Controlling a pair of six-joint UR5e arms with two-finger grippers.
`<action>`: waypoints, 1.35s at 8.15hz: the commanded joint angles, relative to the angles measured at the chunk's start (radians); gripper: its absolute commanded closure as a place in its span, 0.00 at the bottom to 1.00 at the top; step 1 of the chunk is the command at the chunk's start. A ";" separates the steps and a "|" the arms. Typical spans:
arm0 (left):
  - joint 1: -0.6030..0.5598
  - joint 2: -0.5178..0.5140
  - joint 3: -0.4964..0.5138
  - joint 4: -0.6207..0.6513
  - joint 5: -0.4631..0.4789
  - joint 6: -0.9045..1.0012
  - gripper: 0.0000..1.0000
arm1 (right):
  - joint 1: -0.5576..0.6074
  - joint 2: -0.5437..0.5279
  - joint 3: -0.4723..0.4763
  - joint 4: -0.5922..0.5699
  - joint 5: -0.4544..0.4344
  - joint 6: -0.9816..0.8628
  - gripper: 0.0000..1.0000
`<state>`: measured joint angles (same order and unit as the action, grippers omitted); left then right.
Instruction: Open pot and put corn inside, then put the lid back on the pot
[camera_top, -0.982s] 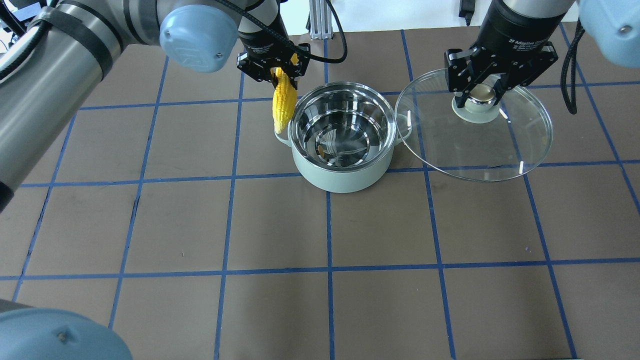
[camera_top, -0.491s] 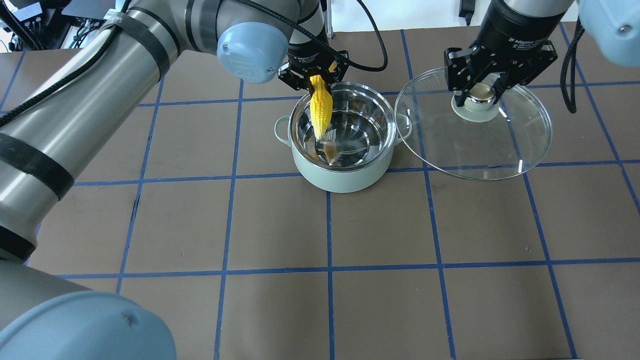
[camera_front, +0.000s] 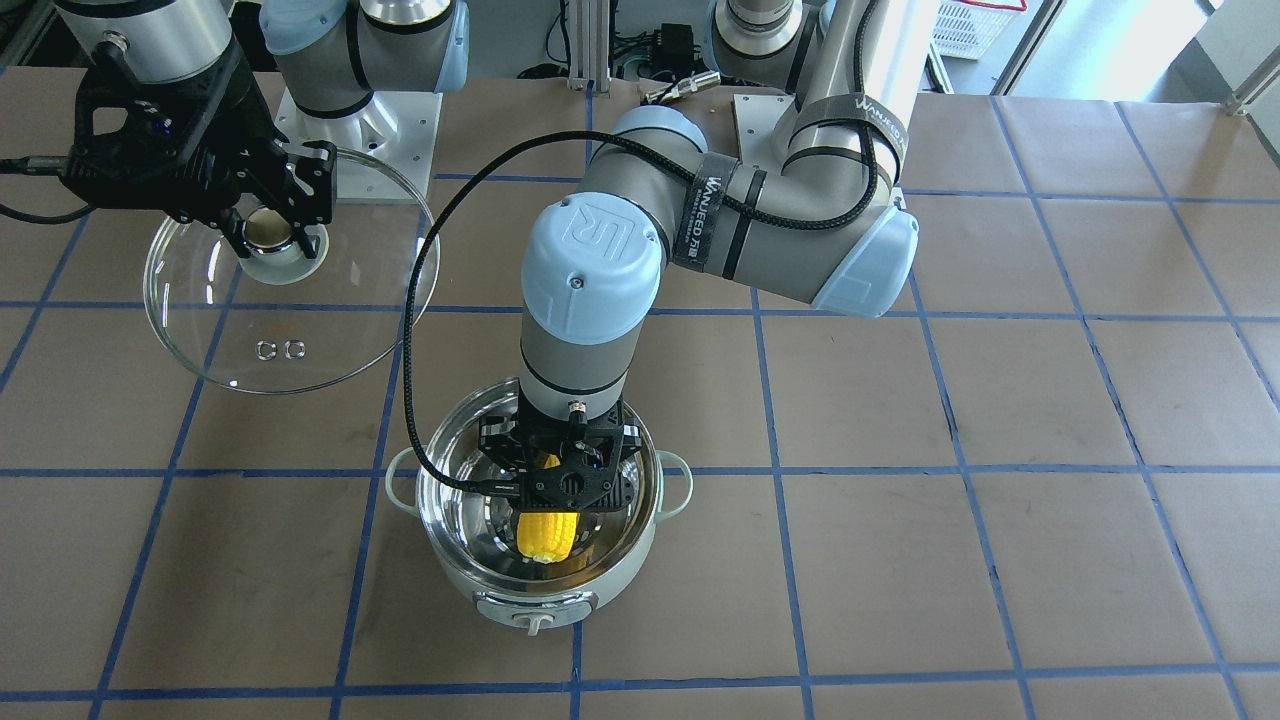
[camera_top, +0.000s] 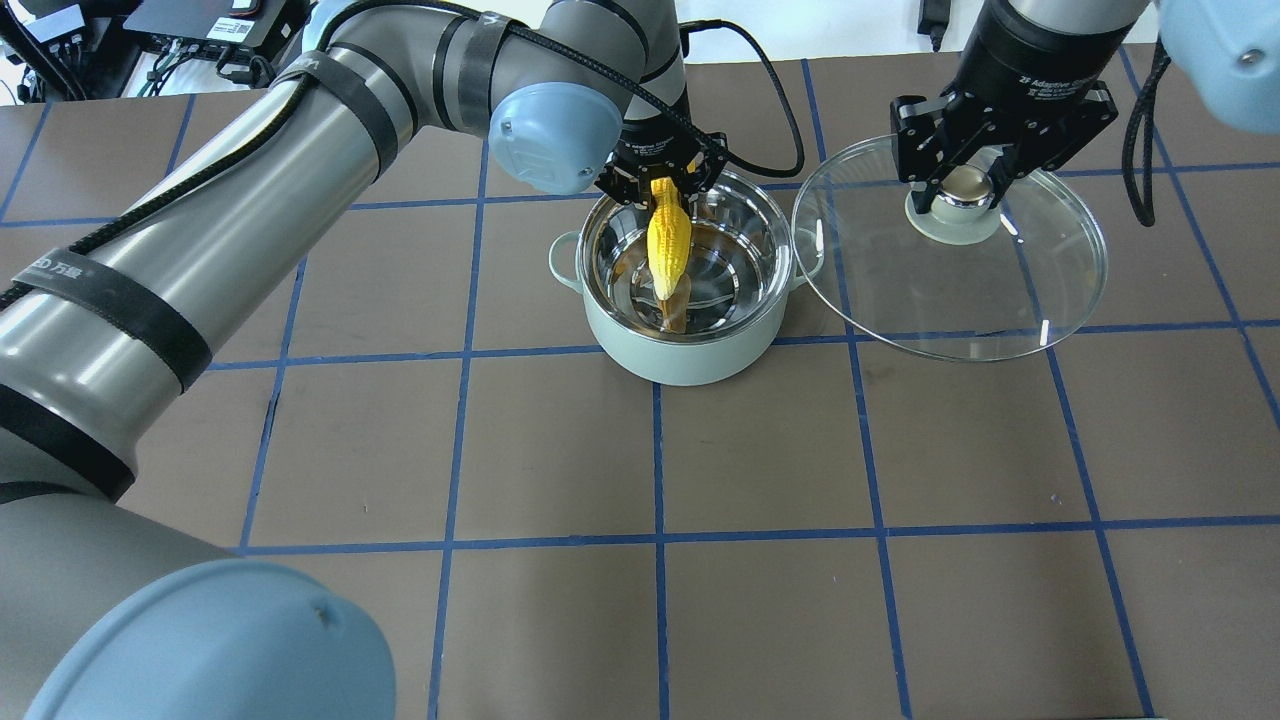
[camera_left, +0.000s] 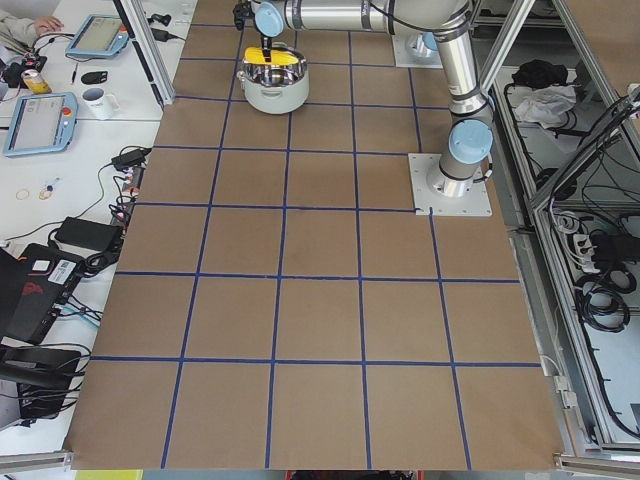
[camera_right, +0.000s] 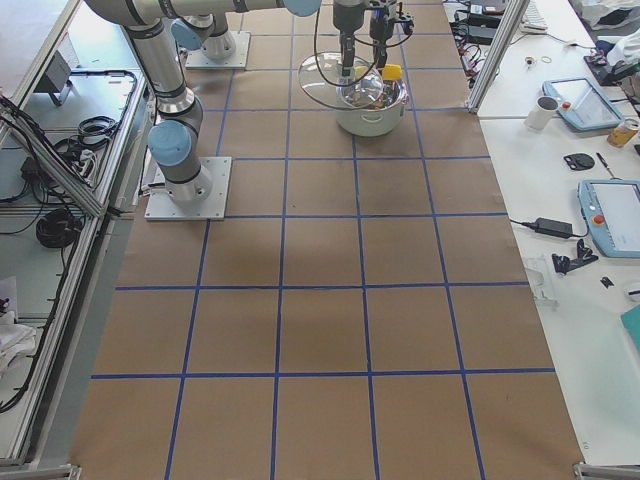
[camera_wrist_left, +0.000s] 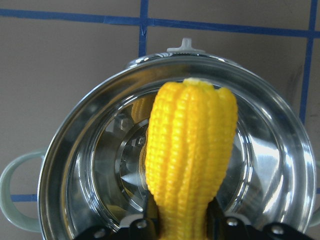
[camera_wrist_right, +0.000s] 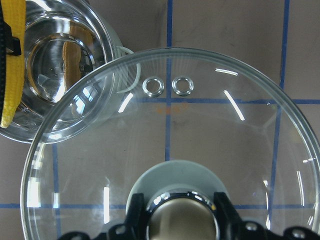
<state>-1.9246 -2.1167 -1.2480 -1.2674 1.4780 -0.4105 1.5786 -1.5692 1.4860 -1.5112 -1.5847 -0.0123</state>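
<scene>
The pale mint pot (camera_top: 690, 350) (camera_front: 540, 595) stands open, its steel inside showing. My left gripper (camera_top: 662, 180) (camera_front: 560, 478) is shut on the yellow corn (camera_top: 669, 240) (camera_front: 546, 532) (camera_wrist_left: 190, 150), which hangs tip down over the pot's opening, partly inside. My right gripper (camera_top: 962, 182) (camera_front: 265, 222) is shut on the knob of the glass lid (camera_top: 960, 290) (camera_front: 290, 300) (camera_wrist_right: 200, 130), held above the table to the pot's right in the overhead view. The lid's near edge overlaps the pot's right handle (camera_top: 812, 250).
The brown table (camera_top: 660, 500) has a grid of blue tape lines. The arm bases (camera_front: 350, 110) stand at the table's robot side. Side benches with tablets (camera_left: 40, 120) and a mug (camera_left: 97, 100) lie beyond the table's edge.
My left gripper has carried the corn rightward from beside the pot's left rim to over its opening and lowered it. The right gripper and lid have stayed still.
</scene>
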 joint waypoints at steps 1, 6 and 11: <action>-0.007 -0.008 -0.002 0.006 -0.001 -0.004 0.84 | 0.000 0.000 0.000 0.003 -0.001 0.000 0.66; -0.010 -0.032 -0.004 0.040 -0.007 0.002 0.73 | 0.000 0.000 0.000 0.002 -0.004 0.000 0.66; -0.010 -0.031 -0.069 0.156 -0.012 0.009 0.37 | 0.000 0.000 0.000 0.003 -0.008 0.000 0.66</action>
<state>-1.9343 -2.1489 -1.2722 -1.2045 1.4681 -0.4086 1.5785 -1.5693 1.4864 -1.5087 -1.5918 -0.0123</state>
